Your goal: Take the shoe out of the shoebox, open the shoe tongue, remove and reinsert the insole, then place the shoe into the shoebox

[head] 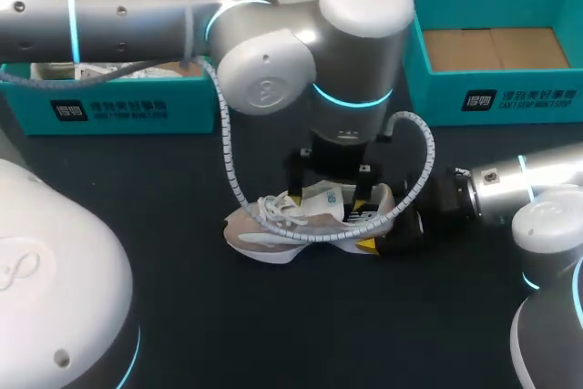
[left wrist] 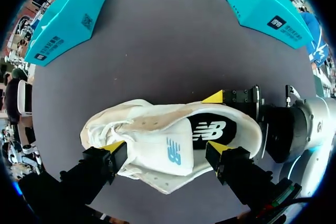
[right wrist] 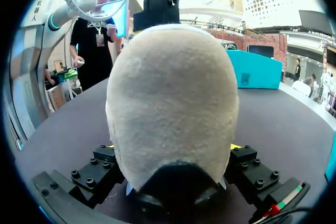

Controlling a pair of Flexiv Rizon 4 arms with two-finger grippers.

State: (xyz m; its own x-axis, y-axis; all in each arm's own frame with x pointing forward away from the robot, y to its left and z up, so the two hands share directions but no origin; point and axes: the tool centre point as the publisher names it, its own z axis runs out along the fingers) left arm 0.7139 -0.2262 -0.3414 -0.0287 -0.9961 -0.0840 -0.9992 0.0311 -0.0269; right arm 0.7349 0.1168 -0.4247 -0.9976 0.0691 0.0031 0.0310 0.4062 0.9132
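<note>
Left wrist view: cream shoe [left wrist: 152, 121], black insole [left wrist: 210, 129] showing, under spread left claw [left wrist: 165, 147]; right claw [right wrist: 171, 146] grips heel [right wrist: 173, 103].

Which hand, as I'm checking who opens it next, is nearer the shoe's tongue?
Left. The left hand hangs right above the tongue, open, a finger on each side. The right hand is at the heel, shut on the shoe.

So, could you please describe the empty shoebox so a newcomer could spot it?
On the black table, two open teal cardboard shoeboxes stand along the far edge, behind the beige-and-white sneaker. It is the right-hand shoebox: its bare brown floor shows, whereas the left-hand shoebox holds something white.
</note>
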